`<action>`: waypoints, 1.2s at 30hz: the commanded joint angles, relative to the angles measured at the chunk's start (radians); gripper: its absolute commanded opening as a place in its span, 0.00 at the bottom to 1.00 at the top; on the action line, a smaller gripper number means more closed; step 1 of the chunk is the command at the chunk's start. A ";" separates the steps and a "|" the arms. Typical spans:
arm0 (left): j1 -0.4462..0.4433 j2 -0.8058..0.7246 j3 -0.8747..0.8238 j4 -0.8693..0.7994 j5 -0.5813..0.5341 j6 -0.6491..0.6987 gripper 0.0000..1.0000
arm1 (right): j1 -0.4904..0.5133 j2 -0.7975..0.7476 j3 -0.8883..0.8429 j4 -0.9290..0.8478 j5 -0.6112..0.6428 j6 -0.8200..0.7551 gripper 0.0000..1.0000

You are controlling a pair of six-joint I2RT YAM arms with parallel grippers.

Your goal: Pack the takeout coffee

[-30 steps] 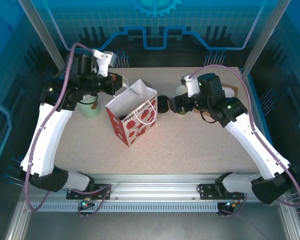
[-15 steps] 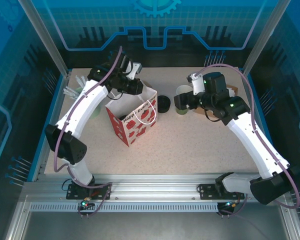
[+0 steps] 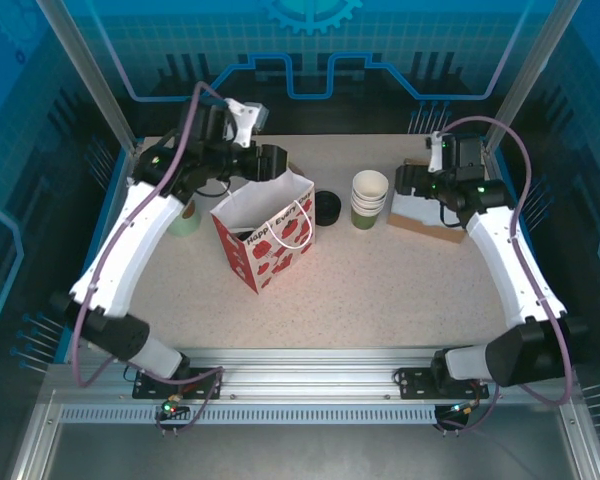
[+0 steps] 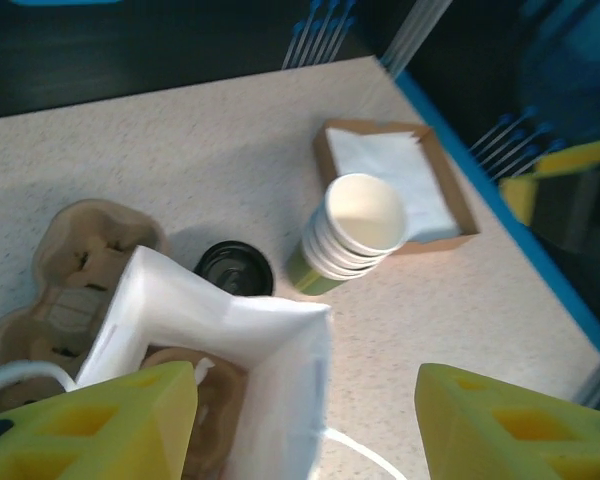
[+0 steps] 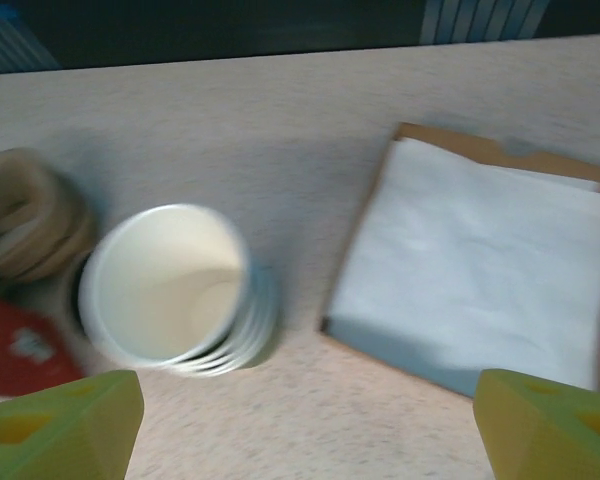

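Note:
The takeout coffee shows as a round black lid [image 3: 327,207] just right of the bag; its cup body is hidden in the left wrist view, where the lid [image 4: 233,270] peeks over the bag's rim. The white gift bag with red hearts [image 3: 265,230] stands open, a brown carrier [image 4: 185,405] inside it. My left gripper [image 3: 273,162] hovers open above the bag's back right corner [image 4: 305,430], one finger [image 4: 90,420] over the bag mouth. My right gripper [image 3: 405,183] is open [image 5: 305,430] above bare table between cup stack and napkin tray.
A stack of lidless green cups [image 3: 369,197] stands right of the lid. A brown tray of white napkins [image 3: 425,212] lies at the right. A pale green cup with sticks [image 3: 185,215] stands left of the bag. Brown cup carriers [image 4: 80,270] lie behind the bag.
The right gripper has left the cup stack and pulled back right toward the napkin tray. The left arm shifted slightly right along the bag's back edge.

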 commanded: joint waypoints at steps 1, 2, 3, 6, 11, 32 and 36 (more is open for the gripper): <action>-0.006 -0.079 -0.104 0.116 0.085 -0.064 0.61 | -0.066 0.074 -0.013 0.012 0.080 0.027 0.86; -0.005 -0.106 -0.136 0.133 0.086 -0.077 0.61 | -0.084 0.101 -0.014 0.010 0.081 0.031 0.86; -0.006 -0.134 -0.166 0.151 0.089 -0.088 0.62 | -0.097 0.127 -0.016 0.015 0.086 0.036 0.85; -0.007 -0.196 -0.234 0.196 0.113 -0.115 0.62 | -0.121 0.212 -0.014 0.036 0.095 0.045 0.84; -0.008 -0.251 -0.277 0.203 0.144 -0.118 0.64 | -0.131 0.412 0.074 0.031 0.123 0.031 0.84; -0.013 -0.210 -0.269 0.170 0.149 -0.067 0.66 | -0.106 0.879 0.409 -0.107 0.032 -0.073 0.70; -0.016 -0.207 -0.273 0.167 0.150 -0.060 0.66 | -0.120 0.883 0.419 -0.111 0.002 -0.076 0.59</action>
